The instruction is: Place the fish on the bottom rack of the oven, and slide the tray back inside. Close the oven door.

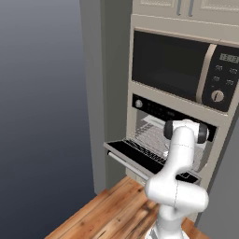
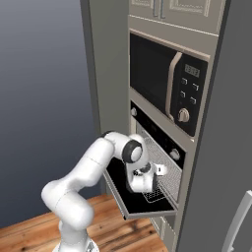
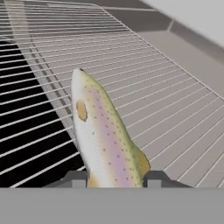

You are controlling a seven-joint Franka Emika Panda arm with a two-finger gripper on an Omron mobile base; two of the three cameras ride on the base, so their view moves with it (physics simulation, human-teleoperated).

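Currently the gripper [image 3: 113,180], at the hand view's bottom centre, is clamped on the fish [image 3: 103,138] above the pulled-out rack [image 3: 166,100]. Beyond, the oven door [image 1: 140,158] hangs open. Remaining: release fish, slide rack in, close door.

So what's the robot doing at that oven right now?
The arm is reaching into the open oven, whose door lies folded down flat. Its hand is shut on a speckled fish, holding it just over the wire rack, which looks partly pulled out over the door. The fish has not been let go yet, so sliding the rack in and closing the door are yet to be done. The microwave above is closed.
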